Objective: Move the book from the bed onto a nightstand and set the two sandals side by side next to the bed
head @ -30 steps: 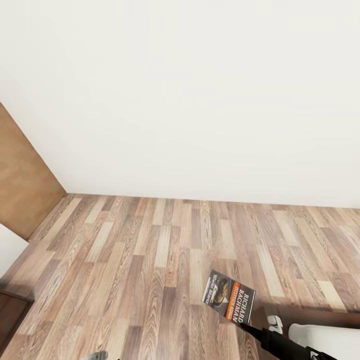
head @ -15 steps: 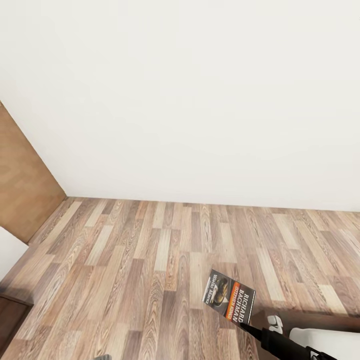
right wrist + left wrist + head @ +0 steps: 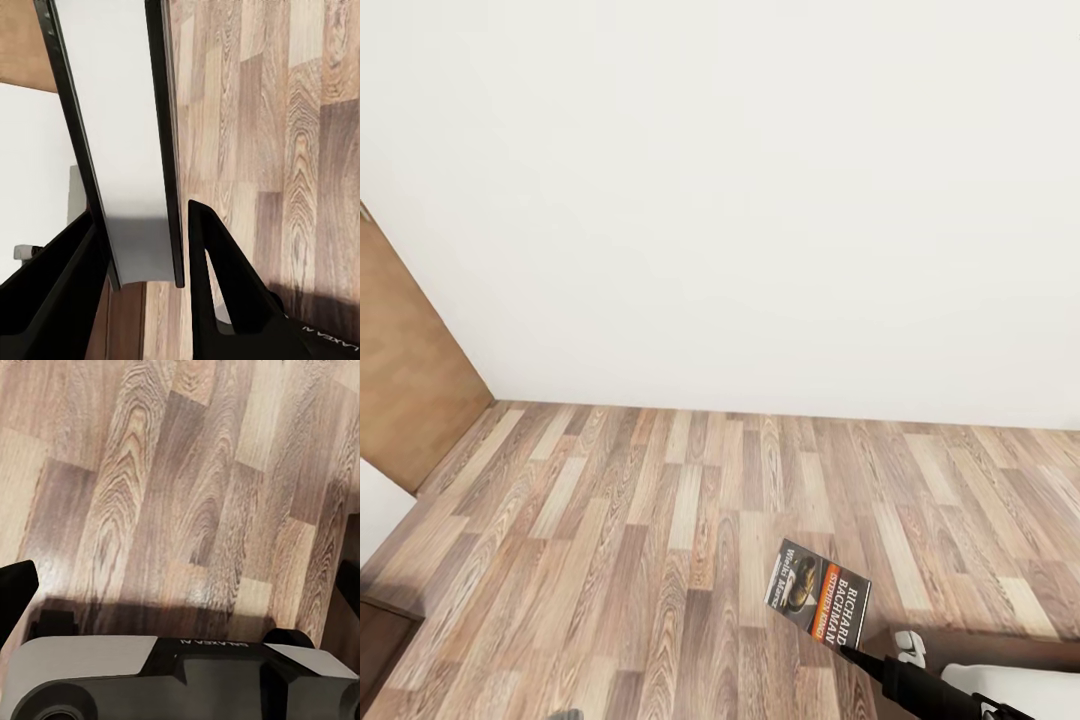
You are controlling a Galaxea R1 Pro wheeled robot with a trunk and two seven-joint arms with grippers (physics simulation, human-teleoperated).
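The book [image 3: 818, 590], a thick one with a dark cover, an orange band and white lettering, hangs above the wood-plank floor at the lower right of the head view. My right gripper [image 3: 847, 651] is shut on its lower corner. The right wrist view shows the book [image 3: 120, 112] edge-on, its white pages between dark covers, with my right gripper [image 3: 142, 247] clamping it between two black fingers. My left gripper [image 3: 180, 585] is open over bare floor, its fingertips [image 3: 15, 592] far apart at the picture's two sides. The bed shows at the lower right of the head view; the nightstand and sandals are out of view.
A white wall [image 3: 760, 200] rises ahead where the plank floor [image 3: 660, 500] ends. A brown wooden door panel [image 3: 405, 380] stands at the left. A dark brown piece of furniture [image 3: 378, 640] pokes in at the lower left corner.
The whole head view has shifted: the wall's foot and the door sit slightly lower in the picture, so the camera moved. The book stays held in my right gripper.
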